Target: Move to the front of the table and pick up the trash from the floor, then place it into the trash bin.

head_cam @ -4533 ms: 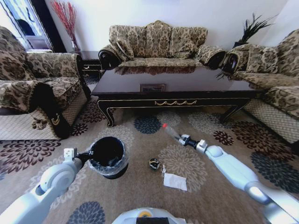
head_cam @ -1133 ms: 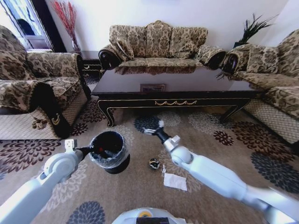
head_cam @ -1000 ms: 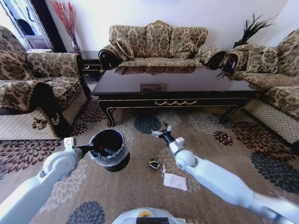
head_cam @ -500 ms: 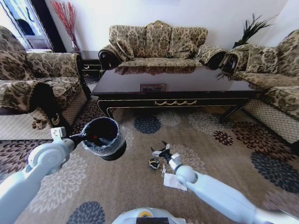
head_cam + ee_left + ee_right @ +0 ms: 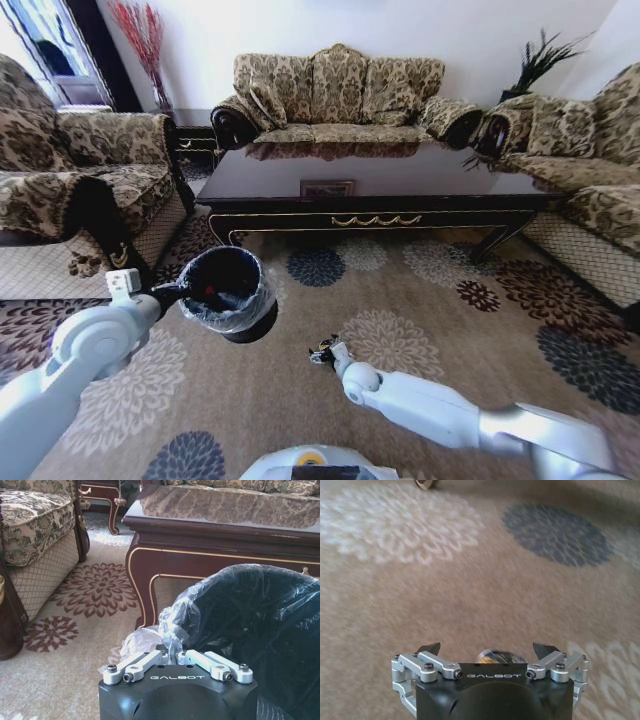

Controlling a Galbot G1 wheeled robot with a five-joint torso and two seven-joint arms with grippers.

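the left gripper (image 5: pixel 172 656), fingers pressed together on the ruffled clear liner, holds the round black trash bin (image 5: pixel 228 295) off the flower-patterned floor (image 5: pixel 420 300), before the glossy dark table (image 5: pixel 370 175). the right gripper (image 5: pixel 490 652) is low over the carpet with its fingers spread around a dark wrapper ball (image 5: pixel 499 657), a shiny crumpled lump mostly hidden behind the gripper body, so contact is hard to judge.

Bright daylight is filling the room, with wide-angle bending at the edges.
Light is coming from the window (image 5: pixel 45 40) at far left; the glossy bench (image 5: pixel 370 170) top is mirroring the sofa (image 5: pixel 335 95); the right wrist view is smearing the carpet (image 5: pixel 470 580) with motion blur.
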